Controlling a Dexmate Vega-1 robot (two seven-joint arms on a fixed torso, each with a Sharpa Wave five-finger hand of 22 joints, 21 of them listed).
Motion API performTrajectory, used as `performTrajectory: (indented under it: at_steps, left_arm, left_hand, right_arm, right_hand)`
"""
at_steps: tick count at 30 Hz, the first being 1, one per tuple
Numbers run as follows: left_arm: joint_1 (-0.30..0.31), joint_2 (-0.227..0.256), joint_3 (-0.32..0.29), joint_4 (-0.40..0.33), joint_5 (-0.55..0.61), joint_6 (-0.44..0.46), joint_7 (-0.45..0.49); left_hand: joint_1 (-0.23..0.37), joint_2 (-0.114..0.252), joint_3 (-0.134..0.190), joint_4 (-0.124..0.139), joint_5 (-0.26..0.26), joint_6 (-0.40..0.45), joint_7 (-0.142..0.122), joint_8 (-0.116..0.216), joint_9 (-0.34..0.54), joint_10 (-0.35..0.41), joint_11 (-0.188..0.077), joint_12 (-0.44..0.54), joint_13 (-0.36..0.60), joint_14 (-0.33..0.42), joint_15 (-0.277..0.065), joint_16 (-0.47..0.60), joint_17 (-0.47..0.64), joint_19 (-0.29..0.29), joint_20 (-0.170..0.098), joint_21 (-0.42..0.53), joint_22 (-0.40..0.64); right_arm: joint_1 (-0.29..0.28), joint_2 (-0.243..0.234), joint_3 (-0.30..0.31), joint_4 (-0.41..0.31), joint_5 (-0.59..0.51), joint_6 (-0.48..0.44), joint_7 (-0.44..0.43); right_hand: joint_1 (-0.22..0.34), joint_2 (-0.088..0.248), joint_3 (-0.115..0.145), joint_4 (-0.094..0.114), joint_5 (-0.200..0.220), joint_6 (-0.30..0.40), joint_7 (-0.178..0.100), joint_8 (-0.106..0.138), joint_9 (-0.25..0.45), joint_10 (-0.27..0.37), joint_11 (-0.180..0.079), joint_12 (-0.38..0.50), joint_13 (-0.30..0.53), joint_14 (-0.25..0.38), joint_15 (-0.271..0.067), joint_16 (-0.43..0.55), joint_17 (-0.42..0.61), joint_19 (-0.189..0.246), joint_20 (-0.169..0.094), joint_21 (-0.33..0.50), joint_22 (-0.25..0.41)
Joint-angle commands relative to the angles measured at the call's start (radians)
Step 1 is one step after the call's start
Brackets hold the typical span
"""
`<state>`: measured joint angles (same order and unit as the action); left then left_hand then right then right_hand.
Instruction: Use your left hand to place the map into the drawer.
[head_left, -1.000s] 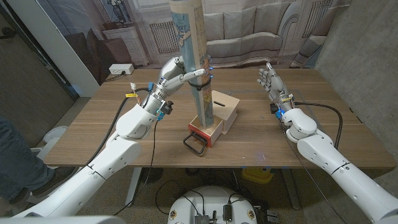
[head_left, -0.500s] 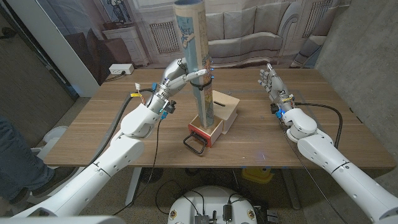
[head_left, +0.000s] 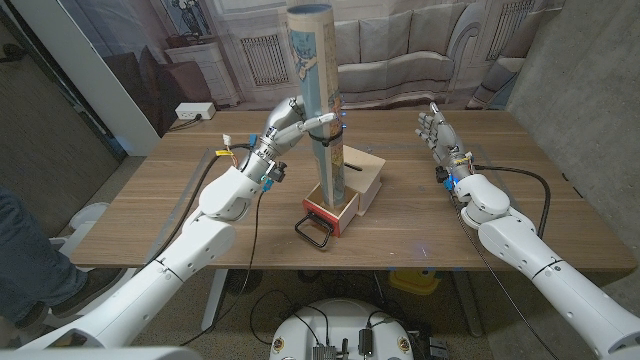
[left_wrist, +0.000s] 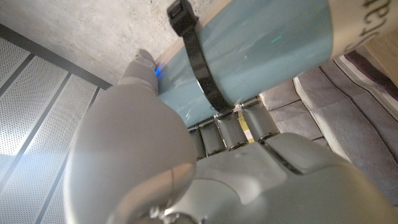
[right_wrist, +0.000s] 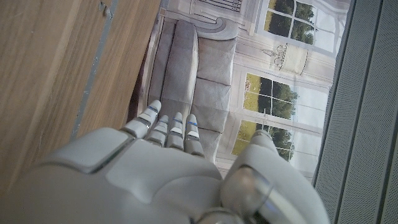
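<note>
The tall rolled pale-blue paper map (black strap around it), lower end hidden inside the open wooden drawer, stands upright, gripped by the left hand; the right hand is empty, fingers apart.

upright map partly fills drawer opening, prob. touching

Left hand gripping, right hand idle
Left hand raised, fingers wrapped around the map; right hand empty, fingers together, extended.
</note>
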<state>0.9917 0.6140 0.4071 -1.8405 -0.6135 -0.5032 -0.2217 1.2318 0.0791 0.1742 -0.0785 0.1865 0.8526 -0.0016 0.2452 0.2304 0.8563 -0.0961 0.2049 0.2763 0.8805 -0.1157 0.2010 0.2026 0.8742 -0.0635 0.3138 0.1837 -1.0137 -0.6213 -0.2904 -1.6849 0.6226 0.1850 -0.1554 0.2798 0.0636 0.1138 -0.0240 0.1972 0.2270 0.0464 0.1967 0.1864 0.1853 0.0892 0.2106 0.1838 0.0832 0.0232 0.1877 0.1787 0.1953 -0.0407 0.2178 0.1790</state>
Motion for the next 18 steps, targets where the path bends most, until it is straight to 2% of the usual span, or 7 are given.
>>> performTrajectory:
  at_steps: [1,18]
  left_arm:
    - [0.017,-0.003,0.002,0.005,-0.003,-0.005,0.006]
    - [0.017,-0.010,0.011,0.028,-0.011,-0.017,-0.010]
  left_hand:
    - [0.060,0.063,0.008,-0.002,0.000,-0.003,0.001,-0.005,0.001,-0.002,0.002,0.001,0.002,-0.007,-0.042,0.000,0.002,0.000,0.005,-0.006,0.003]
    - [0.056,0.060,0.009,-0.002,-0.001,-0.011,0.001,-0.009,0.000,-0.008,0.006,-0.001,0.001,-0.017,-0.041,-0.003,0.002,-0.009,0.006,-0.009,0.004]
  right_arm:
    - [-0.008,-0.001,-0.001,-0.006,0.000,0.002,-0.004]
    - [-0.025,-0.004,0.006,-0.015,-0.001,0.009,-0.012]
  right_hand:
    - [0.002,0.005,0.004,-0.008,-0.001,0.002,0.002,-0.002,0.003,0.004,-0.002,0.001,0.002,0.002,0.002,-0.002,0.003,0.012,-0.011,-0.004,0.006]
    - [0.002,0.006,0.003,-0.009,-0.001,0.001,0.002,-0.002,0.003,0.005,0.000,0.001,0.002,0.004,0.003,-0.002,0.003,0.012,-0.012,-0.005,0.006]
